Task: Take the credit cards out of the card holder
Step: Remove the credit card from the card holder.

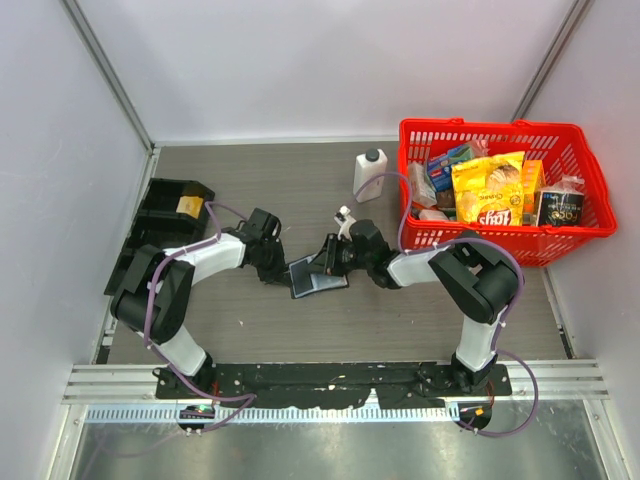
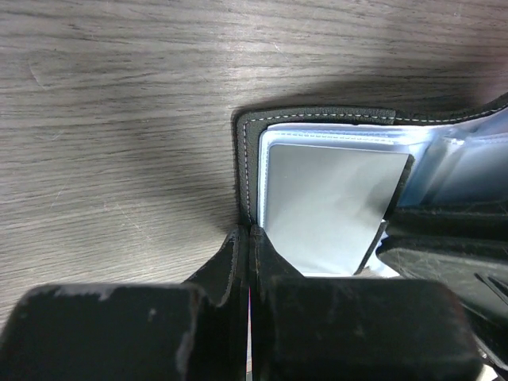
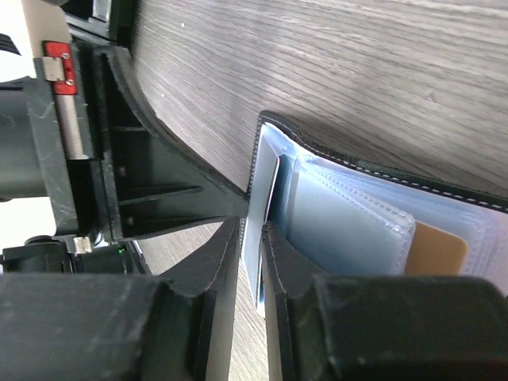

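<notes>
Sitting open mid-frame between the two arms, the black wallet [image 1: 318, 275] looks soft and floppy. Its cards look thin, stiff and slick, best pinched by a free edge. That is where the right claw [image 3: 252, 238] is poised around a blue card [image 3: 262, 190]. The left claw [image 2: 250, 238] is pressed together at the wallet's rim; whether it grips leather I cannot tell. An orange card [image 3: 432, 248] sits pocketed.
</notes>
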Motion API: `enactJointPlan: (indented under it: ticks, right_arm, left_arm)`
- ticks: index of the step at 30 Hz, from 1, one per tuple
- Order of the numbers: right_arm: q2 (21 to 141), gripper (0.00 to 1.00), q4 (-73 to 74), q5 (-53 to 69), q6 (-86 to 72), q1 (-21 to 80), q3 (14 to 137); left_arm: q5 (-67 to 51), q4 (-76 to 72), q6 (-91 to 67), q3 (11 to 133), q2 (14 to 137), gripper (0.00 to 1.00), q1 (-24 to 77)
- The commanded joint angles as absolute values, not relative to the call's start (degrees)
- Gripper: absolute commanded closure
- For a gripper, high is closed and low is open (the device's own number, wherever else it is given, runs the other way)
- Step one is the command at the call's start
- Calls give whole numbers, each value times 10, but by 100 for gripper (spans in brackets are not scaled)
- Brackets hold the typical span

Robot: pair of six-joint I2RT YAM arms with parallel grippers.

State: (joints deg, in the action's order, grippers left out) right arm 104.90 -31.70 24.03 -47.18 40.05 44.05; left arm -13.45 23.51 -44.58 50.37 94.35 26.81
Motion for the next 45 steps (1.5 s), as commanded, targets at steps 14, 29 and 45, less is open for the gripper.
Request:
enactJointPlan:
  ticks: [14, 29, 45]
  right_arm:
    - [1048, 99, -263, 243, -425, 430, 448]
    - [1034, 99, -270, 250, -434, 401, 413]
    - [1022, 99, -268, 248, -435, 400, 413]
  left_arm:
    - [-126, 233, -439, 497, 961, 100, 283]
    - [-156, 185, -454, 497, 882, 85, 284]
    - [-112, 220, -447, 525, 889, 67, 290]
